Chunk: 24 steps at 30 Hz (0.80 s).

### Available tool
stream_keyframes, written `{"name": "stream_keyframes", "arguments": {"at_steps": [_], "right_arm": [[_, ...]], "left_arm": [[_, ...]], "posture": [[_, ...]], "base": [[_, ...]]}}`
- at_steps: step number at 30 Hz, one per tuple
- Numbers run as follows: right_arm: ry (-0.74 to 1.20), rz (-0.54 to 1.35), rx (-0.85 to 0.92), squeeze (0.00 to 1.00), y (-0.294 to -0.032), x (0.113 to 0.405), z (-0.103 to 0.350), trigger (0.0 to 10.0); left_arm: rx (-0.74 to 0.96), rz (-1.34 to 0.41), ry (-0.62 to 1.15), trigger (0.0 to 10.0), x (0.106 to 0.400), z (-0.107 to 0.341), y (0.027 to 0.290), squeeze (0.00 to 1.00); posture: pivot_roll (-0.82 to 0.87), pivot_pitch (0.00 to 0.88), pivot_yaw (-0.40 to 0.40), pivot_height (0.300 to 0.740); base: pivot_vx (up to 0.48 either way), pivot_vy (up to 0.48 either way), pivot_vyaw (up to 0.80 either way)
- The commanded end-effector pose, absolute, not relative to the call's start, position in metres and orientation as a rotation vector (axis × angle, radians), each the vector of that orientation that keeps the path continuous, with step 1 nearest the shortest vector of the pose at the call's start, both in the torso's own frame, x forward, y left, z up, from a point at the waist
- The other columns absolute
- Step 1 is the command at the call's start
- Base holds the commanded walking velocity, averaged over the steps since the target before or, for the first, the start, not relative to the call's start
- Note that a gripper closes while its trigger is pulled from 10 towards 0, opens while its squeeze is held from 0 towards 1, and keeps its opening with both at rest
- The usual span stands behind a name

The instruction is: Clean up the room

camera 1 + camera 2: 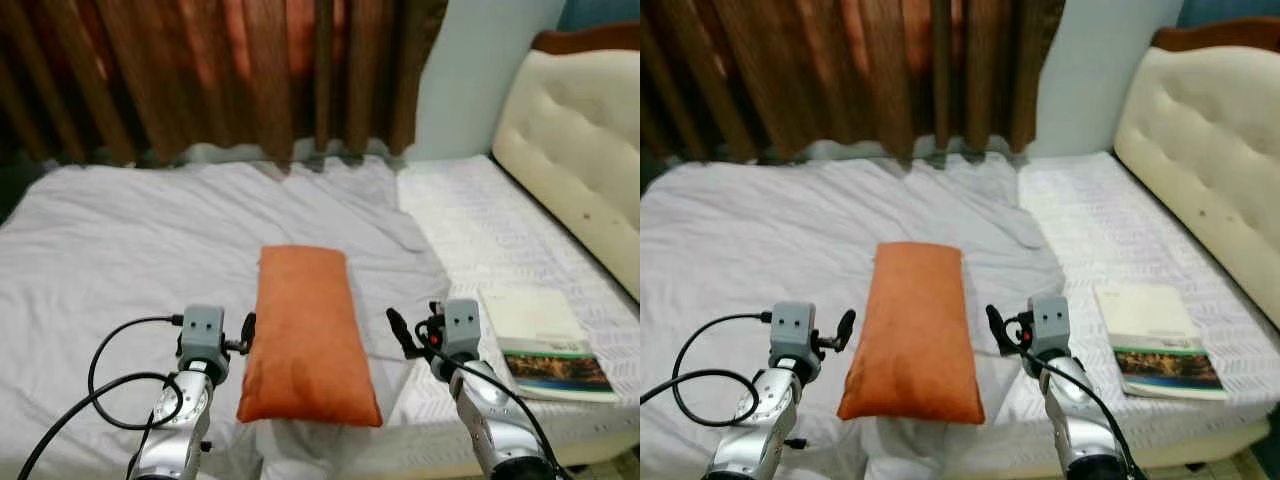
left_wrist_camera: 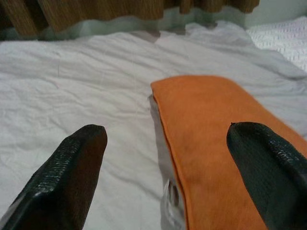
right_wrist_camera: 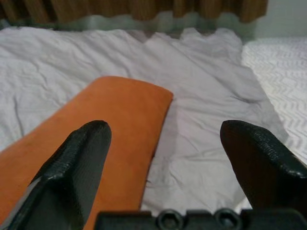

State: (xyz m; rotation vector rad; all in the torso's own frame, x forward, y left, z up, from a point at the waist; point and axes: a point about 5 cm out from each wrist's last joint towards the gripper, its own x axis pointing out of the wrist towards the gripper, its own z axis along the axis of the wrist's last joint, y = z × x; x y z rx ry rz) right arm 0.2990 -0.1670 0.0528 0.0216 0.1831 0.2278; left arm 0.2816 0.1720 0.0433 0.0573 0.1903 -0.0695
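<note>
An orange pillow (image 1: 308, 335) lies lengthwise on the grey sheet (image 1: 130, 250) of a bed, its near end at the bed's front edge. My left gripper (image 1: 228, 338) hovers open at the pillow's left edge; in the left wrist view the pillow (image 2: 216, 139) lies under one of the black fingers (image 2: 72, 177). My right gripper (image 1: 428, 335) is open just right of the pillow. The right wrist view has the pillow (image 3: 110, 120) behind one finger and grey sheet between the fingers (image 3: 259, 163). Neither gripper holds anything.
A book (image 1: 545, 342) with a cream and green cover lies on the white mattress (image 1: 480, 220) to the right of my right arm. A padded cream headboard (image 1: 580, 140) stands at the right. Brown curtains (image 1: 220, 70) hang behind the bed.
</note>
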Motion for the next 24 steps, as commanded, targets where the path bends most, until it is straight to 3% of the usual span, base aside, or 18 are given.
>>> {"name": "stream_keyframes", "arguments": {"at_steps": [1, 19, 24], "right_arm": [[0.191, 0.218, 0.033, 0.0, -0.169, 0.299, 0.052, 10.0], [0.197, 0.191, 0.041, 0.0, -0.173, 0.298, 0.049, 10.0], [0.208, 0.137, 0.088, 0.0, -0.18, 0.303, 0.05, 10.0]], "left_arm": [[0.079, -0.082, 0.166, 10.0, 0.287, 0.05, 0.171, 0.0], [0.076, -0.122, 0.164, 10.0, 0.293, 0.055, 0.168, 0.0], [0.041, -0.191, 0.22, 10.0, 0.303, 0.053, 0.163, 0.0]], "posture": [[-0.01, 0.0, 0.015, 0.74], [-0.02, 0.0, 0.025, 0.74], [-0.01, 0.01, 0.026, 0.74]], "base": [[0.458, 0.0, 0.0], [0.476, 0.0, 0.05], [0.074, 0.0, 0.0]]}}
